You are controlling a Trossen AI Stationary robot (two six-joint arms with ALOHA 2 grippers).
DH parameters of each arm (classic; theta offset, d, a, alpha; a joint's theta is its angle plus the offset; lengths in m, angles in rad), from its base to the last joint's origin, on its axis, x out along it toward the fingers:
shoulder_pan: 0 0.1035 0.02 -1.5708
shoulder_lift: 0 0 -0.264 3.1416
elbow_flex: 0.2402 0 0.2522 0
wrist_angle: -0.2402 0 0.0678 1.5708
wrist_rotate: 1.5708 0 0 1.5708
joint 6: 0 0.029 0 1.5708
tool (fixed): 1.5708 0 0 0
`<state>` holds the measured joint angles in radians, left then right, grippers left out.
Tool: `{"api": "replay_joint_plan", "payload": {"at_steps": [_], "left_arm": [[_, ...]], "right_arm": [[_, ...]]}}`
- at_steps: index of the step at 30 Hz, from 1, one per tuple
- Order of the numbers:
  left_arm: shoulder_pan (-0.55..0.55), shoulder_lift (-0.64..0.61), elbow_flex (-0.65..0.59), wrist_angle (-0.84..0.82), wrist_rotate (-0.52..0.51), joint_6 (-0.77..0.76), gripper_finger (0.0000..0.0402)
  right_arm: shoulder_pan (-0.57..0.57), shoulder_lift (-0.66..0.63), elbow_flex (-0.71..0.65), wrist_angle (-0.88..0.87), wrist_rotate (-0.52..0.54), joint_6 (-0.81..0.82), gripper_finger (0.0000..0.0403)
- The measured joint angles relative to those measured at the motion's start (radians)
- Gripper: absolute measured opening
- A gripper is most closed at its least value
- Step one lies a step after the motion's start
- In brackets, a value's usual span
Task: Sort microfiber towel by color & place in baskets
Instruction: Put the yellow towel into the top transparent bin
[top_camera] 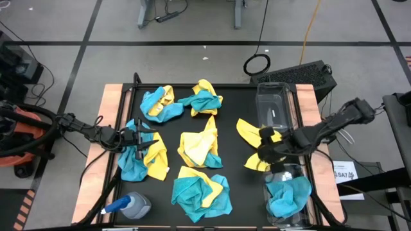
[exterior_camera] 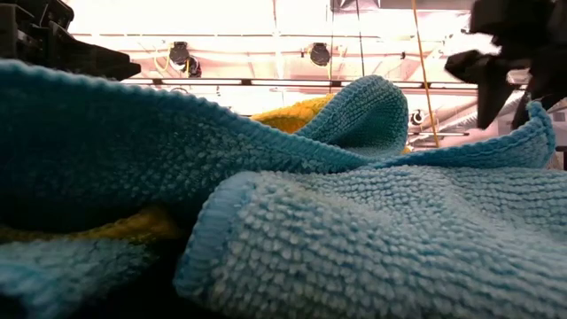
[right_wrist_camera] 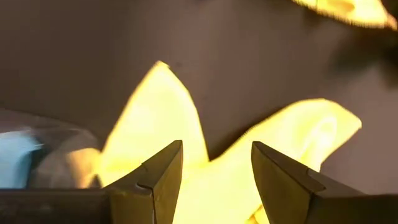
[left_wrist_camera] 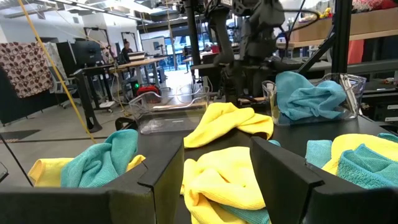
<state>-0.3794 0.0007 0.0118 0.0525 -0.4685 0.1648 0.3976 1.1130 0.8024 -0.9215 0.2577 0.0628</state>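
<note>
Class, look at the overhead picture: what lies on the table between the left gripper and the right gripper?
In the high view, between the left gripper and the right gripper lies a crumpled yellow-and-teal towel pile on the black table.

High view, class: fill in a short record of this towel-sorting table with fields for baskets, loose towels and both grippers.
near basket: holds teal towels
far basket: no towel in it
table: mixed yellow and teal towel heaps
left gripper: open, over a teal and yellow heap
right gripper: open, over a yellow towel
spray bottle: near-left corner
</note>
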Motion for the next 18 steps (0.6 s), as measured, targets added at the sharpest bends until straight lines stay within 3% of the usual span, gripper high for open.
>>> {"api": "replay_joint_plan", "payload": {"at_steps": [18], "left_arm": [[0.0,0.0,0.0,0.0,0.0,0.0,0.0192]], "right_arm": [[-0.157,0.234,0.005,-0.013,-0.02,0.02,0.0183]]}}
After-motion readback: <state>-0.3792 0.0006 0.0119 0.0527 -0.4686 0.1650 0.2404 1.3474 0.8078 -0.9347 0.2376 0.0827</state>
